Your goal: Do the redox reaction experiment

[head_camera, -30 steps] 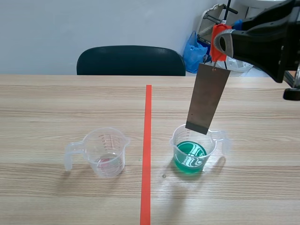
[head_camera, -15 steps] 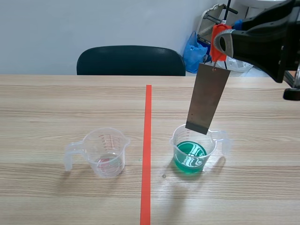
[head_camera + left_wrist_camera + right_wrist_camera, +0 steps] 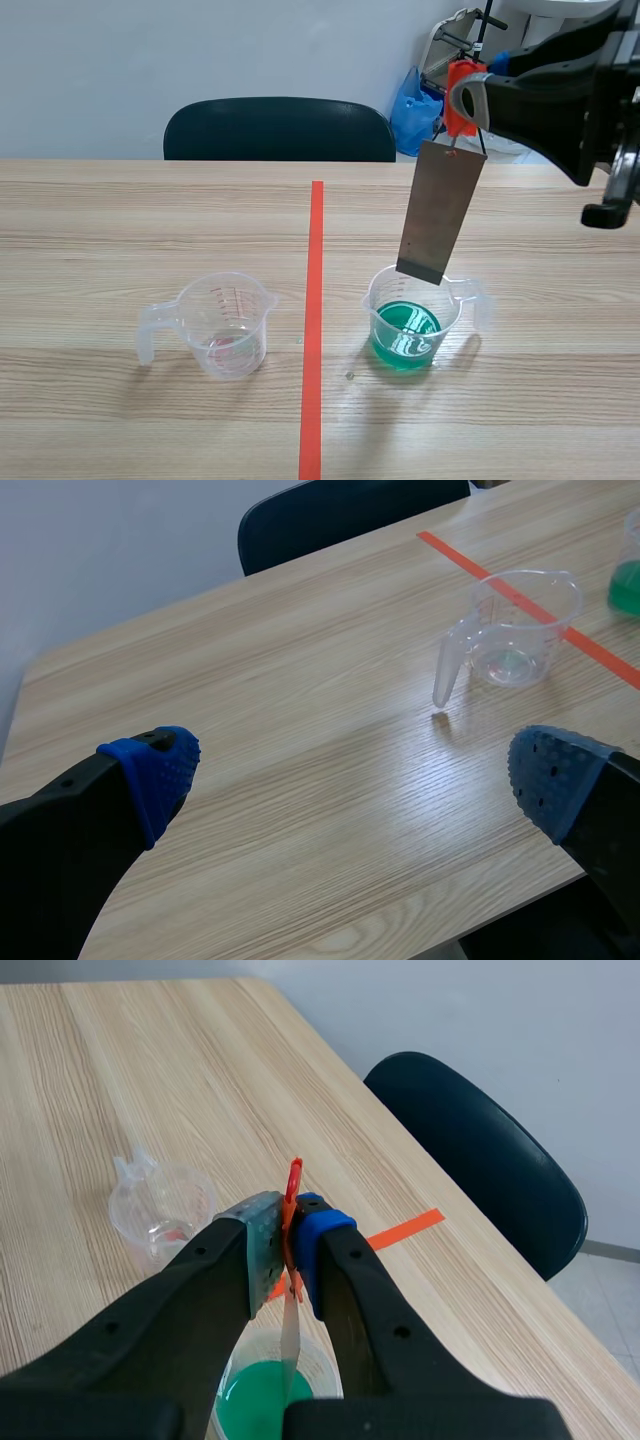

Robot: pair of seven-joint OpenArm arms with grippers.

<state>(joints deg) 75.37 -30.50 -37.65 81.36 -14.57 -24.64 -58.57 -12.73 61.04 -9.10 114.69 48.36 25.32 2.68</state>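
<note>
A grey metal plate (image 3: 440,212) hangs upright from an orange clip (image 3: 462,90), and my right gripper (image 3: 466,100) is shut on that clip. The plate's lower edge hangs over the clear beaker of green liquid (image 3: 410,325), clear of the liquid. In the right wrist view the clip (image 3: 292,1185) is pinched between my fingers. The plate (image 3: 290,1345) shows edge-on over the green beaker (image 3: 262,1395). Left of the tape line stands a second clear beaker (image 3: 225,325) with a faint pink trace. My left gripper (image 3: 355,770) is open over bare table, well short of that beaker (image 3: 512,630).
An orange tape line (image 3: 314,320) runs down the table's middle between the two beakers. A dark chair (image 3: 280,130) stands behind the far edge. A blue bag (image 3: 412,110) and a wire rack sit beyond the table at the back right.
My right arm has shifted slightly, and the clip and plate moved a touch with it. Both beakers stay where they were.
</note>
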